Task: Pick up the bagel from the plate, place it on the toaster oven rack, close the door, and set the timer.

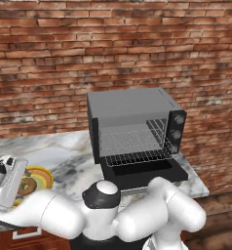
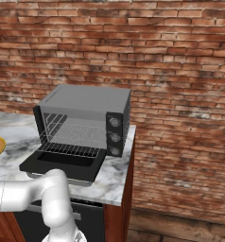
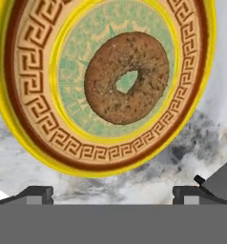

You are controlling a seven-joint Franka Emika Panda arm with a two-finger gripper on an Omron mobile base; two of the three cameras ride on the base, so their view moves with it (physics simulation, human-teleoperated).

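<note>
Claw (image 3: 112,193): we find it released, jaws spread wide, grasping nothing, poised above the plate's near edge in the hand view.

Bagel (image 3: 127,77): we note it lying flat on the plate (image 3: 32,121), on the pale green centre, apart from the fingertips (image 3: 38,192). In the left base view the bagel (image 1: 27,186) sits at the counter's (image 1: 64,158) near left.

Oven (image 1: 132,110): we list it to the right of the plate, far back on the counter, its door (image 1: 145,172) dropped open and flat, its rack (image 1: 135,157) bare inside.
</note>
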